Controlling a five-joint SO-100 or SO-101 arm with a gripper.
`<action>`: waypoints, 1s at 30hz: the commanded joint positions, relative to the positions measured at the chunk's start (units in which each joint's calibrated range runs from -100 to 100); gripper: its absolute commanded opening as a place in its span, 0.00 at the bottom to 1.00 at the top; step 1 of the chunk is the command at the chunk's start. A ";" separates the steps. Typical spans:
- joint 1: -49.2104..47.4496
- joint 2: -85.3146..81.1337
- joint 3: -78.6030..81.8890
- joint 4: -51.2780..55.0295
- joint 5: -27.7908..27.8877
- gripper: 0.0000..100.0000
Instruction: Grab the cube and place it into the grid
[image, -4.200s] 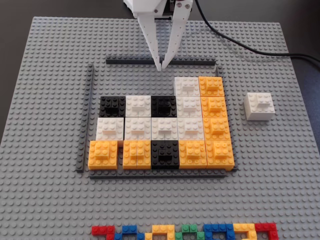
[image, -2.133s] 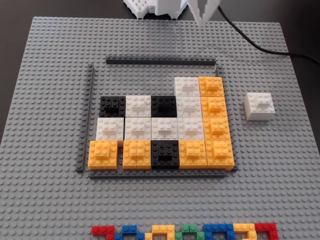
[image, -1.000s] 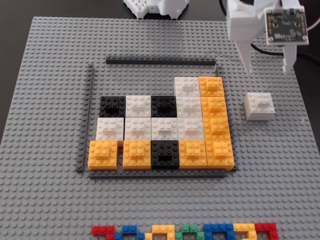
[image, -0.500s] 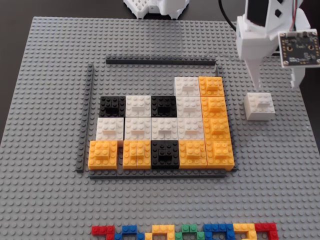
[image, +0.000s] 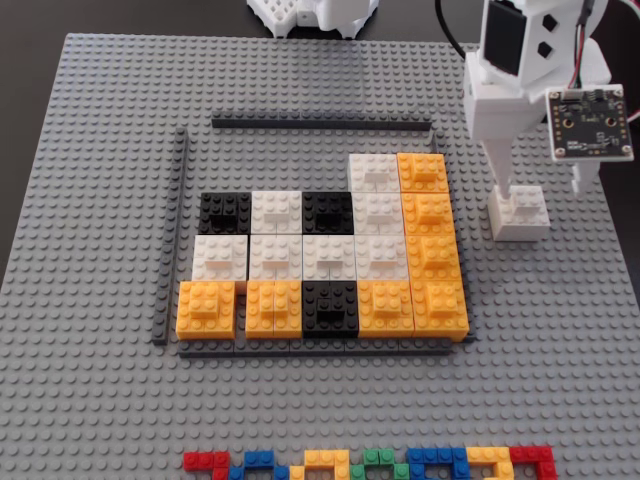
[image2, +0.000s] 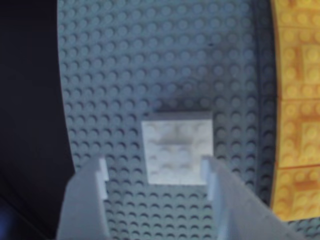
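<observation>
Baseplate: a wide grey studded baseplate (image: 90, 400) is carrying everything; its own support is not showing.

Grid: the grid (image: 322, 258) is sitting at the centre of the fixed view, a patchwork of white, black and orange squares edged by thin dark grey strips (image: 320, 123). The top row is showing bare studs left of its white square, so open cells are waiting there.

Arm: the white arm is reaching down at the right of the fixed view, with a small camera board (image: 588, 122) hanging on its side.

Tool: the tool (image: 538, 188) is standing wide open and holding nothing. In the wrist view the tool (image2: 156, 172) is showing one finger (image2: 101, 175) off the cube's left side with a gap, and the other at its right corner; whether that one is touching cannot be told.

Cube: the cube (image: 519, 212) is sitting alone on the baseplate, just right of the grid's orange column and apart from it. In the wrist view the cube (image2: 176, 147) is lying between the open fingers.

Handling: it is looking light, rigid and smooth-sided, likely pressed onto the studs, so a square squeeze across two flat opposite side walls, low on the base block rather than the small raised brick, seems the surest hold.

Colour row: small multicoloured bricks (image: 370, 463) are lining the near edge.
</observation>
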 joint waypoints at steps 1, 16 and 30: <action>-0.19 -0.14 -4.11 -0.81 -0.15 0.23; 0.18 1.24 -3.83 -1.10 -0.05 0.21; 0.26 1.24 -2.11 -1.89 0.20 0.12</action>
